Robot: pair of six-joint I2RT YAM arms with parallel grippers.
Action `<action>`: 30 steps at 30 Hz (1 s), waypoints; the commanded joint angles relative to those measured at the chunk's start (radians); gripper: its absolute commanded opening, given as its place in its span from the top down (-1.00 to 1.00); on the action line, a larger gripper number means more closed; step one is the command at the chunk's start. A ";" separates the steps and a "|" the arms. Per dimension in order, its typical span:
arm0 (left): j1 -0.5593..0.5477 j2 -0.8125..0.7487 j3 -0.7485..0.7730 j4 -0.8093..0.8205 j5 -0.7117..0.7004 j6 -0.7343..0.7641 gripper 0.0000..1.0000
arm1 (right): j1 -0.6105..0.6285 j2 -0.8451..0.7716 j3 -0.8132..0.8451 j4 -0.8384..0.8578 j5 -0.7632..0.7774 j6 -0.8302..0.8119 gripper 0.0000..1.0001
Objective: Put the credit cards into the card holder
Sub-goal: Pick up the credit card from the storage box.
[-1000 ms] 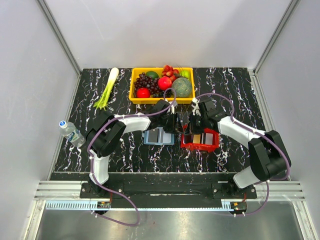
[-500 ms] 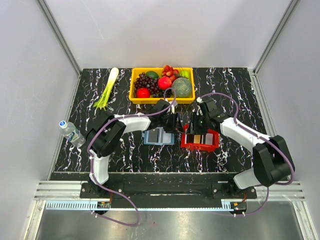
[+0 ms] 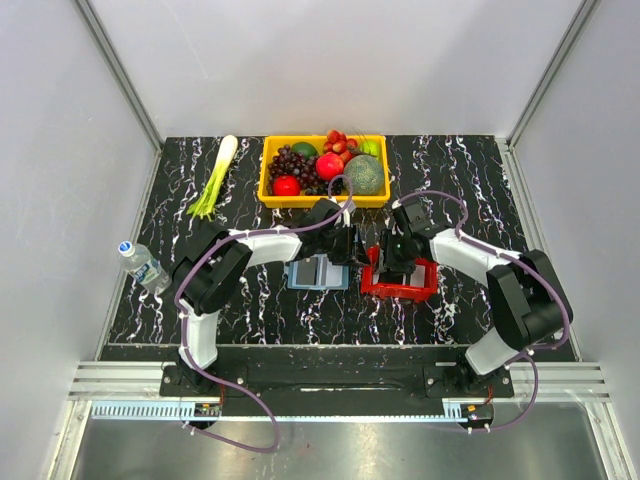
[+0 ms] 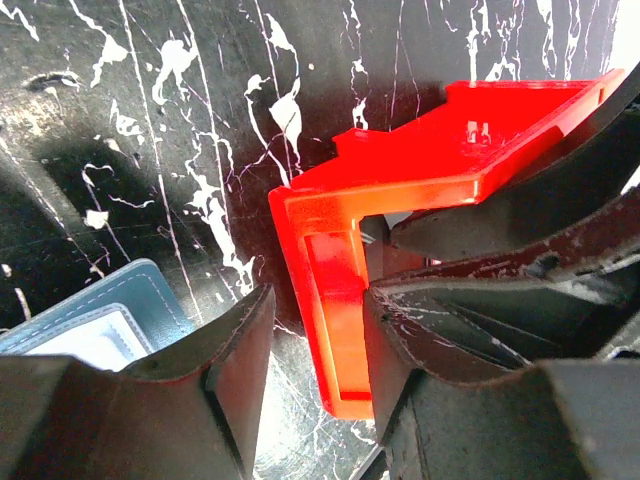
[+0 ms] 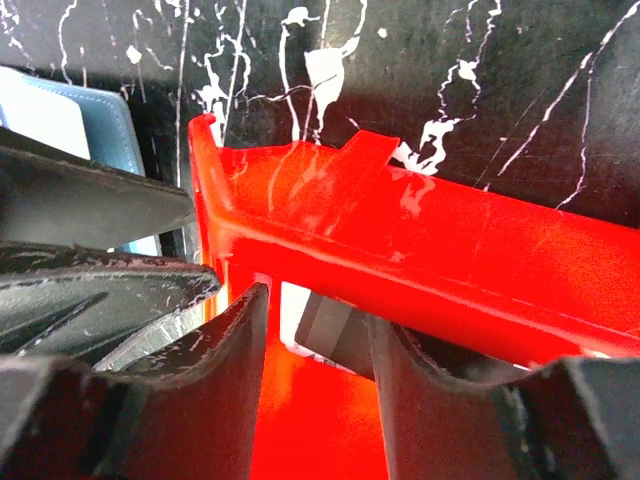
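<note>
The black marbled surface [image 3: 470, 180] carries a yellow bin [image 3: 290, 201] of fruit at its 12 o'clock edge. Near the middle sits a red tray [image 3: 402, 296]. The blue card holder [image 3: 316, 272] lies open and flat just beside the tray at the tray's 9 o'clock, with its clear pockets facing up.

The left end effector [image 3: 352, 250] is between the holder and the tray. In its wrist view the fingers [image 4: 235, 370] are apart and straddle the tray's corner wall, with bare surface showing on the holder side.

The right end effector [image 3: 395, 265] reaches down into the tray from 12 o'clock. Its fingers [image 5: 235, 385] are spread, not closed on anything. A dark grey card [image 5: 335, 338] stands inside the tray between them, against the tray wall. Another card, a light one, shows at the gripper's 3 o'clock.
</note>
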 commanded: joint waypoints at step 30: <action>-0.070 -0.063 -0.129 0.167 0.121 0.016 0.17 | -0.111 0.110 0.161 0.028 0.023 -0.173 -0.42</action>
